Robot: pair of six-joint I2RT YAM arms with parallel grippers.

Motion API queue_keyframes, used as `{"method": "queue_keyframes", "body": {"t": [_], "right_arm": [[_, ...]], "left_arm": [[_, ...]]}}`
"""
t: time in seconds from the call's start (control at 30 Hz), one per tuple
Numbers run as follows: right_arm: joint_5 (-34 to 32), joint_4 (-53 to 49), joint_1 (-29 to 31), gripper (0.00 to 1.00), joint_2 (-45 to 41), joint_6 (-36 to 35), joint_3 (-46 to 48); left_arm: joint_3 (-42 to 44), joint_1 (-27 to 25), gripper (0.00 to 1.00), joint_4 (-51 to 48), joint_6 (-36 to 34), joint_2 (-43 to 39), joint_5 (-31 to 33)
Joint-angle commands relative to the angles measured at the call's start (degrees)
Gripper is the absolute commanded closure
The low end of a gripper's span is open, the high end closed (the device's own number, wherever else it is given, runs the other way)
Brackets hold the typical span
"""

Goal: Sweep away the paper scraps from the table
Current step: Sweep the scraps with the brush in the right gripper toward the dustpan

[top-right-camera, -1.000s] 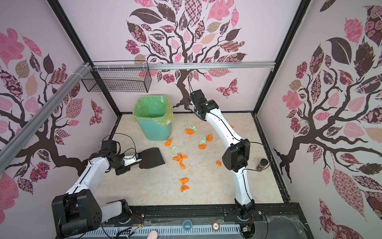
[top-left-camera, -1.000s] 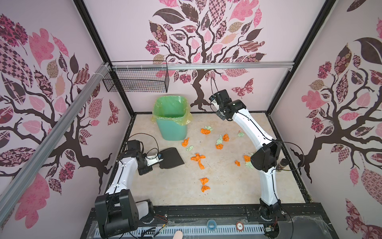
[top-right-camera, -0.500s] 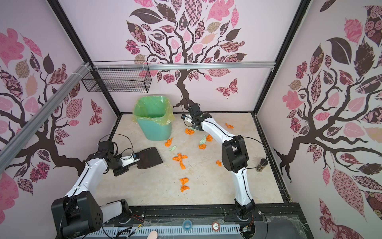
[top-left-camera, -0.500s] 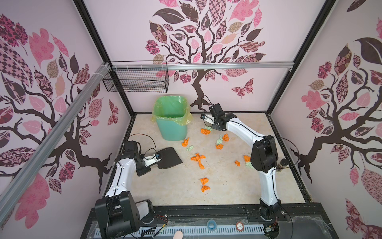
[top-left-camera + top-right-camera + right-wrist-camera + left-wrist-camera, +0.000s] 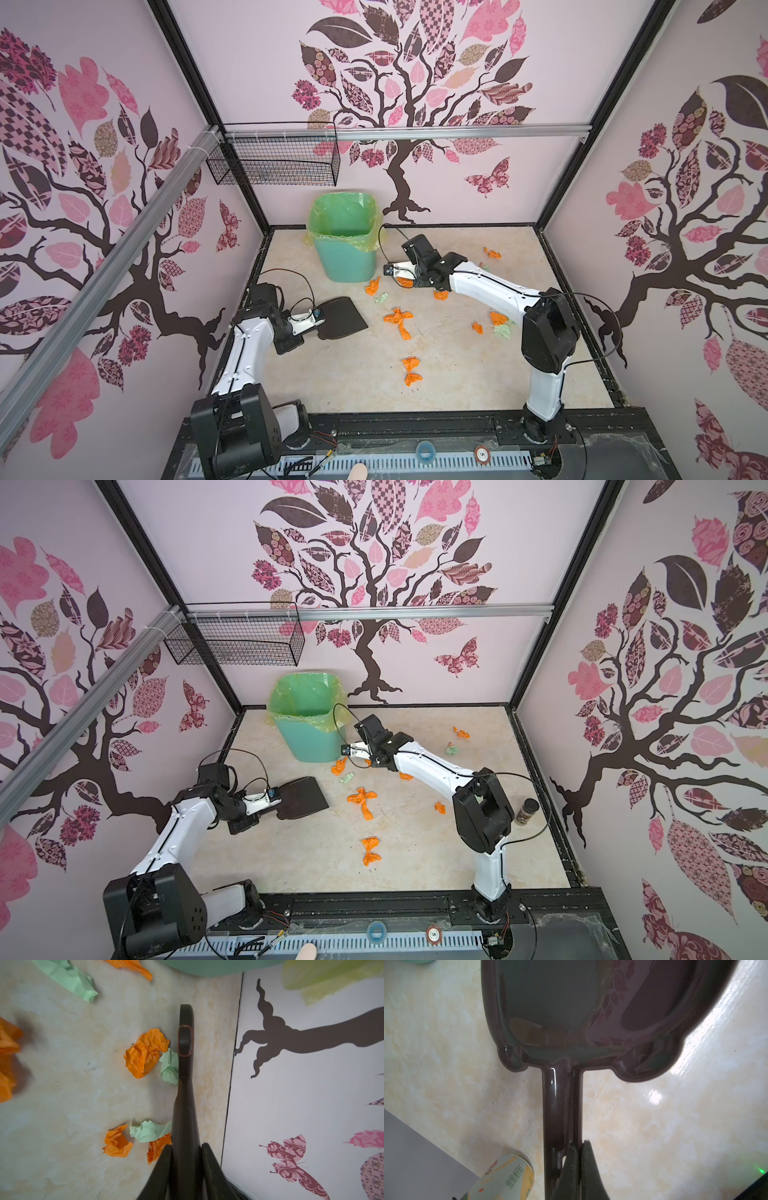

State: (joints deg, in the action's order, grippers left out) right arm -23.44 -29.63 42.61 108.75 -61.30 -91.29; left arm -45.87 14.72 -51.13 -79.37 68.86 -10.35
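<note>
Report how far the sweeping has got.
Done: nothing yet; the dustpan looks empty. In hand: the left tool grips the dustpan handle, and the right tool holds a brush against paper scraps near the bin. Left: every scrap lies on the table, most scattered away from the dustpan.

Barely anything readable from my end. In the left wrist view, a cream-and-yellow container [image 5: 500, 1178] lies on the table [image 5: 446, 1064] just beside the dustpan [image 5: 560, 1105] handle. It carries a barcode with digits underneath, too small to read. Well away from the dustpan, on the front rail [image 5: 415, 428] in both top views, a round disc [image 5: 481, 453] [image 5: 432, 934] shows one character: 5 or S, can't tell.
</note>
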Motion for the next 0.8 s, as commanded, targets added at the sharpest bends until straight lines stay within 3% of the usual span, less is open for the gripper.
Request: {"method": "queue_keyframes", "body": {"t": [0.0,0.13,0.23,0.43,0.77], "right_arm": [[-2.01,-12.15,3.10,1.00,-5.63,4.80,-0.36],[-4.51,-19.96,7.76,1.00,-10.37,11.03,0.95],[-10.29,-19.36,10.19,1.00,-14.60,11.95,3.91],[-13.38,-9.73,10.49,1.00,-19.22,4.99,8.07],[-11.22,-5.88,11.61,1.00,-7.59,-0.40,-0.28]], "left_arm": [[1.04,0.31,1.00,-0.05,-0.74,-1.71,-1.62],[1.64,0.31,1.00,0.34,-0.53,-1.21,-2.41],[1.66,0.31,1.00,0.45,-0.43,-0.53,-2.95],[1.00,0.31,1.00,0.34,0.00,0.05,-2.66],[1.35,0.30,1.00,-0.46,-0.14,-0.04,-2.40]]}}
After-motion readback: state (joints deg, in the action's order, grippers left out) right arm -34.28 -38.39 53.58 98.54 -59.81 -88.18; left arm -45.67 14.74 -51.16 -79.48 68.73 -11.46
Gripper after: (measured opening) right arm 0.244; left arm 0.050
